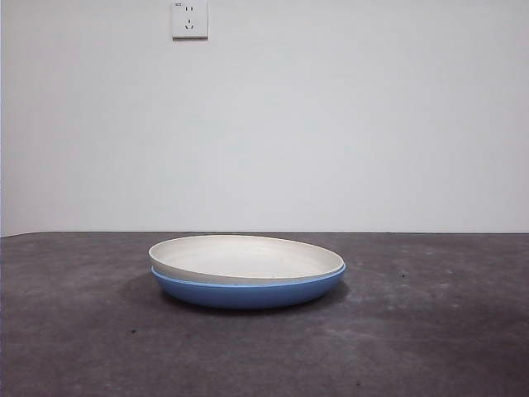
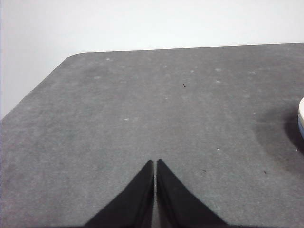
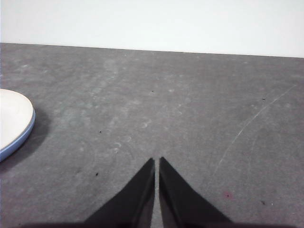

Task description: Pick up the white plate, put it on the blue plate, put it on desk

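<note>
The white plate [image 1: 248,256] sits nested in the blue plate [image 1: 248,293] mid-worktop [image 1: 430,331]. Both look stiff, smooth, likely slippery and breakable; the upturned rim offers the hold. Left gripper [image 2: 155,162] and right gripper [image 3: 156,160] wait, jaws together.

Plain white wall [image 1: 331,124], white power socket [image 1: 189,19] high up, even light

Left gripper [image 2: 155,164] jaws closed over desk [image 2: 142,109], plate edges beside.
</note>
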